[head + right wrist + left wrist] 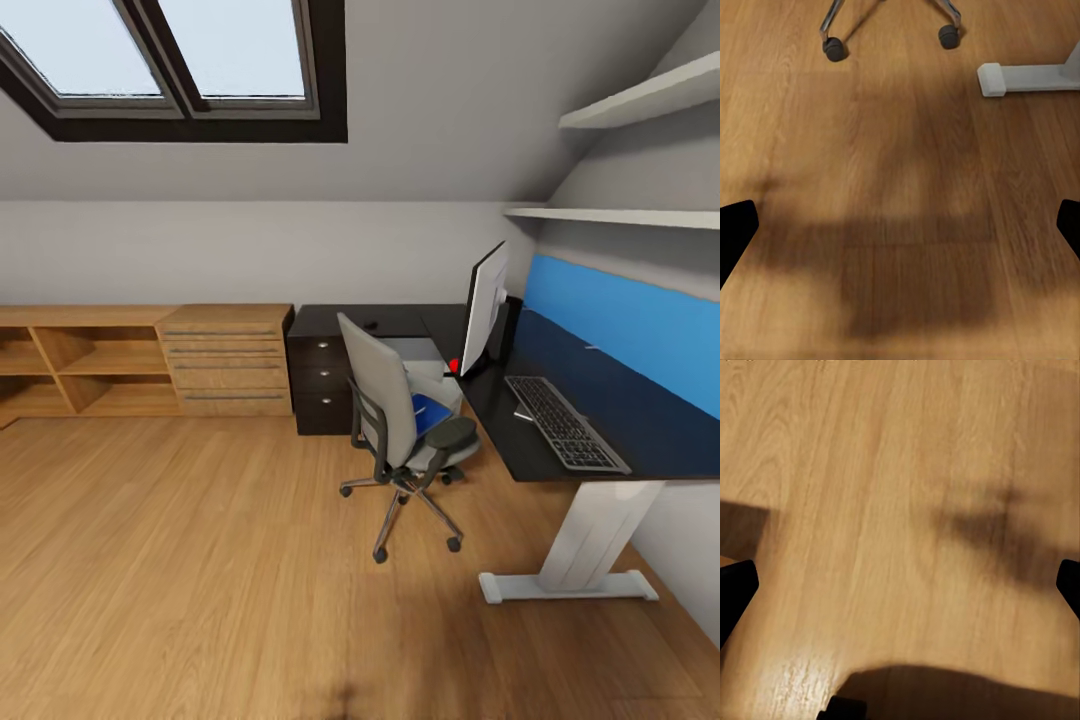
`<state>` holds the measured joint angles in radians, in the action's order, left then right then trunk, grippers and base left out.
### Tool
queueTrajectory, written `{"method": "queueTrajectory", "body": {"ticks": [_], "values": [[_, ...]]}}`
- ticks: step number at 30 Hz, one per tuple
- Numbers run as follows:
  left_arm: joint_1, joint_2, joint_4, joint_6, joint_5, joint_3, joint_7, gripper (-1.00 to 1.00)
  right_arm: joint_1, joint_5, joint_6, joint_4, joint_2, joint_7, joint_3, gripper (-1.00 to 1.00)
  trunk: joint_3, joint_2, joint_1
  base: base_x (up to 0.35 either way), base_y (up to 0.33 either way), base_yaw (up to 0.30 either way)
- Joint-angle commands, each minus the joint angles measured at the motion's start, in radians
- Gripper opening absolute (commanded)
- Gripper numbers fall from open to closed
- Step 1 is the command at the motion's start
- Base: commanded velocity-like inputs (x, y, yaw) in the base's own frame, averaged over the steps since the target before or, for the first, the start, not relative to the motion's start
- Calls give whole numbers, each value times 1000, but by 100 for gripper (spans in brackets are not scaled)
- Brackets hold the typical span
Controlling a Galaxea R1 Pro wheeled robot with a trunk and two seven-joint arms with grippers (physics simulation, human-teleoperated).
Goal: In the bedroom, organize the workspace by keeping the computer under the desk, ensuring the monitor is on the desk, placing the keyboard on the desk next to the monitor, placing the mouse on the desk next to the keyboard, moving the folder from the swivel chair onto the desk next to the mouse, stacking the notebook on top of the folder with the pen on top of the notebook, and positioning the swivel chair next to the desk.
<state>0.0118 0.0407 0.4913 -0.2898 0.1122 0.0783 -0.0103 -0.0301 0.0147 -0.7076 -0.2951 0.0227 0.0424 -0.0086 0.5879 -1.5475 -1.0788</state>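
In the head view a black desk (640, 430) on white legs runs along the right wall. A monitor (485, 305) stands on it, seen almost edge-on, and a dark keyboard (565, 422) lies nearer the front edge. The grey swivel chair (385, 405) stands at the desk's left side with a blue folder (430, 412) on its seat. A small red object (455, 366) sits by the monitor's foot. A small dark object (371, 324) lies on the desk's far section. My left gripper (900, 592) and right gripper (900, 229) both hang open over bare wooden floor.
A black drawer unit (320, 385) stands under the desk's far end, with a wooden drawer chest (228, 362) and open shelving (75, 365) along the back wall. The right wrist view catches chair castors (834, 49) and the desk foot (994, 79). Wall shelves (640, 215) hang above the desk.
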Motion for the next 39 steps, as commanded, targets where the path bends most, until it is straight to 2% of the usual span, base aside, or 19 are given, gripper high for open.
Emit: {"method": "queueTrajectory", "body": {"ticks": [1, 14, 28, 33, 39], "values": [[0, 1, 0, -3, 6, 1, 1, 100, -1, 2, -3, 1, 0, 4, -1, 100, 4, -7, -4, 0, 0, 0], [0, -2, 0, 0, 7, 1, 1, 100, -1, 1, -1, 1, 0, 4, -1, 100, 45, -98, -54, 31, 83, 0], [0, -1, 6, -8, 7, 4, 1, 100, -1, 1, -3, 1, 0, 4, -1, 100, 89, -196, -107, 4, 6, 0], [0, -1, 57, -9, 7, 3, 2, 100, -1, 1, -3, 1, 0, 4, -1, 100, 104, -231, -126, 0, 0, 0], [0, -1, 73, -18, 7, 3, 3, 100, -1, 1, -3, 1, 1, 4, -1, 100, 123, -273, -149, 0, 0, 0]]}}
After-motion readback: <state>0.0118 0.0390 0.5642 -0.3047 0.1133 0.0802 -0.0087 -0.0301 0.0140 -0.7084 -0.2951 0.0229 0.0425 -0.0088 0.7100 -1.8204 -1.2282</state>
